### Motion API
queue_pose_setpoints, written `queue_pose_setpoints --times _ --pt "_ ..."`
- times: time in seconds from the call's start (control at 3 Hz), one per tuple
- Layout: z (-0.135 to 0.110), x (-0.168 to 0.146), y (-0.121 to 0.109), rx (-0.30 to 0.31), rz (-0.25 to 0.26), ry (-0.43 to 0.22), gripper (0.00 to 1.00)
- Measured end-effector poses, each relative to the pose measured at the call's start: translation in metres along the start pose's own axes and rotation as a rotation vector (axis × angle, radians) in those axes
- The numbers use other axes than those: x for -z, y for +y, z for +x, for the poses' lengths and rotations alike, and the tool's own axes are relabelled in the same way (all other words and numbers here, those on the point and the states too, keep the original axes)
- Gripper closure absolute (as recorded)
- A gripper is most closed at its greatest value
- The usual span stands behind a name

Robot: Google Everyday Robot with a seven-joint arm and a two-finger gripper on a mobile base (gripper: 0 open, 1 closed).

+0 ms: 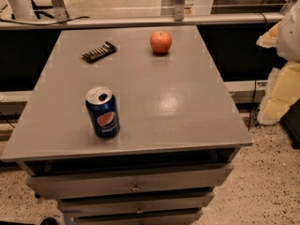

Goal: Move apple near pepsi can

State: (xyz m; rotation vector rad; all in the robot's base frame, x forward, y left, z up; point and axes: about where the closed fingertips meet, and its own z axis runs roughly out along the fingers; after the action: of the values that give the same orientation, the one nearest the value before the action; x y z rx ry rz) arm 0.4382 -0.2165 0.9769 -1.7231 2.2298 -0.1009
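Note:
The apple (161, 41) is round and orange-red and stands at the far middle of the grey table top (178, 102). The pepsi can (102, 112) is dark blue with the globe logo and an opened silver top. It stands upright near the front left of the table, well apart from the apple. My gripper is in view; its pale cream-coloured parts (283, 60) show at the right edge, off the table.
A flat dark snack bar wrapper (99, 52) lies at the far left of the table. Drawers (131, 184) sit under the table top. A rail (140, 20) runs behind the table. Speckled floor lies to the right.

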Motion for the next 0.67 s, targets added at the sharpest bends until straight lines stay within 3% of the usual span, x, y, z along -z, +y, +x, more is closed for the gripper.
queue_pose_setpoints --times 0.67 --pt "-0.0042 -0.0008 -0.0038 0.009 0.029 -0.026 0.0"
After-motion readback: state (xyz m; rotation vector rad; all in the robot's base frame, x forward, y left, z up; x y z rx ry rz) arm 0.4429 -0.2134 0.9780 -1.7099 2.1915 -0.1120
